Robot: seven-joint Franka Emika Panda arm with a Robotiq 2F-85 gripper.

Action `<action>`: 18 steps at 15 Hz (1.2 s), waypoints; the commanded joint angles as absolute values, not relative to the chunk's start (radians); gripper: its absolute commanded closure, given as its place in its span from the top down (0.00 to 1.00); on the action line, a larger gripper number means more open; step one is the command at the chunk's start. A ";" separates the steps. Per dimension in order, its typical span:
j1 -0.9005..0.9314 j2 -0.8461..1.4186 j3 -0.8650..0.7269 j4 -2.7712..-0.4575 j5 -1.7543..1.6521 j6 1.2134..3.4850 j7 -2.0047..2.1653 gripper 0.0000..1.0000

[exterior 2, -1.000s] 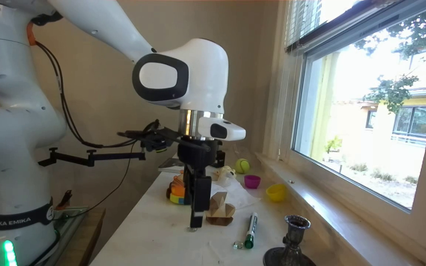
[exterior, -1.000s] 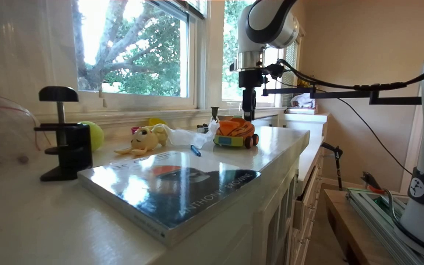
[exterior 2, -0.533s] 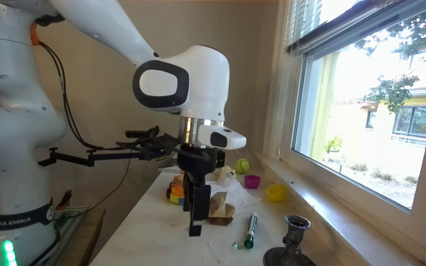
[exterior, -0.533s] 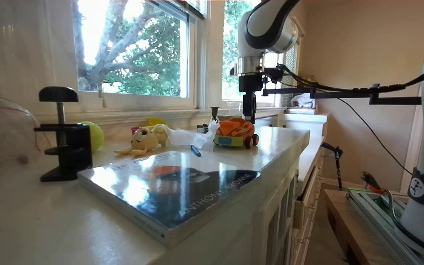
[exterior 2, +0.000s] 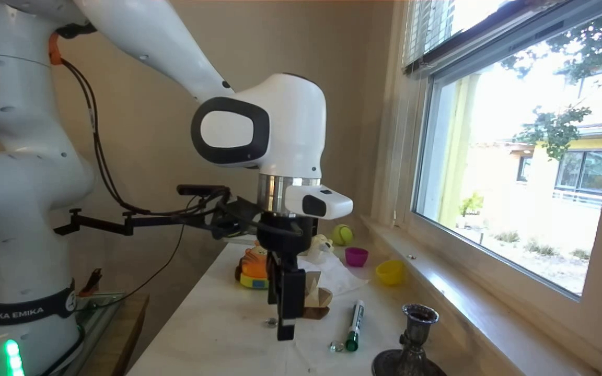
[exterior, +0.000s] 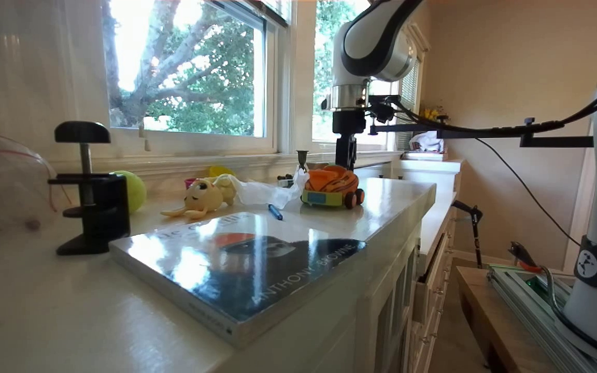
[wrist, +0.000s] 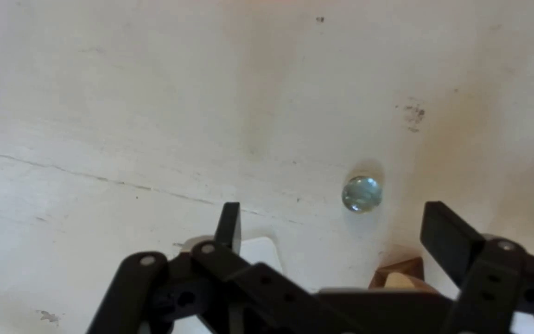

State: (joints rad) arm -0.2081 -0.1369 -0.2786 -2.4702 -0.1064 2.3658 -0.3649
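Pointing straight down over a white countertop [exterior 2: 201, 339]: a black two-fingered gripper [wrist: 334, 222], spread wide and holding nothing. Lying on the countertop in the wrist view: a clear glass marble [wrist: 362, 195], just beyond the gap between the fingertips, nearer the tip on the right of that view and touching neither. Nearest obstacle: a brown faceted block [wrist: 406, 266], beside that same finger and partly hidden by the gripper's body. Also there, half covered by the finger on the left: a white rounded corner [wrist: 262, 253] of something too hidden to name.

Toward the window [exterior 2: 515, 156] in an exterior view: a green-and-white marker [exterior 2: 356, 324], with a second marble [exterior 2: 336, 346] just beside the green end, then an upright, dark metal candlestick [exterior 2: 413, 344]. Farther along the countertop: a crumpled white sheet [exterior 2: 340, 274], a purple cup [exterior 2: 356, 257], a yellow cup [exterior 2: 391, 272] near the sill [exterior 2: 463, 292] and a tennis ball [exterior 2: 342, 235].

Between camera and fingers in an exterior view: an orange toy car [exterior: 332, 181] on a yellow-green base. Nearer the camera there: a pale yellow plush toy [exterior: 206, 197], a blue pen [exterior: 275, 212], a glossy book [exterior: 241, 269] lying flat, and a black clamp [exterior: 102, 207] standing upright beside one of its corners. At the left edge: a rounded, see-through, bag-like thing [exterior: 3, 181].
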 commanded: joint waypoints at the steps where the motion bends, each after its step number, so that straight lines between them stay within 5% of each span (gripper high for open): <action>1: -0.197 -0.115 -0.280 -2.450 -0.026 2.381 -0.430 1.00; 18: -0.186 -0.097 -0.255 -2.390 0.085 2.248 -0.523 1.00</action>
State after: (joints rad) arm -0.1856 -0.0962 -0.2616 -2.4192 0.0791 2.2994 -0.5172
